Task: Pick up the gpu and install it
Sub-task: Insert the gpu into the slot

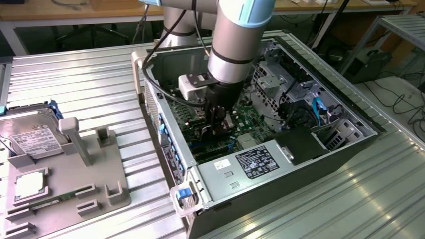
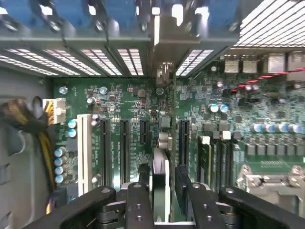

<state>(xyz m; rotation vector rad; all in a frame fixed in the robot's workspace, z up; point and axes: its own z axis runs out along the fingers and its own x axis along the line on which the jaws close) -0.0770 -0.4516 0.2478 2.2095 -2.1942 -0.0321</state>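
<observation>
PC case [image 1: 345, 149] at exterior view's right, parts tray [image 1: 99, 174] w/ hard drive [image 1: 30, 137] left – gripper [image 1: 216, 130] inside case, over mobo [image 2: 133, 102].

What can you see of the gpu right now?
The gpu, a thin dark expansion card, shows edge-on in the wrist view, standing upright on the green motherboard among the long black slots. Its narrow silver metal bracket runs up to the case's rear slot openings. The black gripper straddles the card's near end; whether it touches cannot be told. In the exterior view the gripper reaches down inside the open computer case.

Gripper [image 1: 214, 130] inside open computer case [image 1: 345, 144]
</observation>
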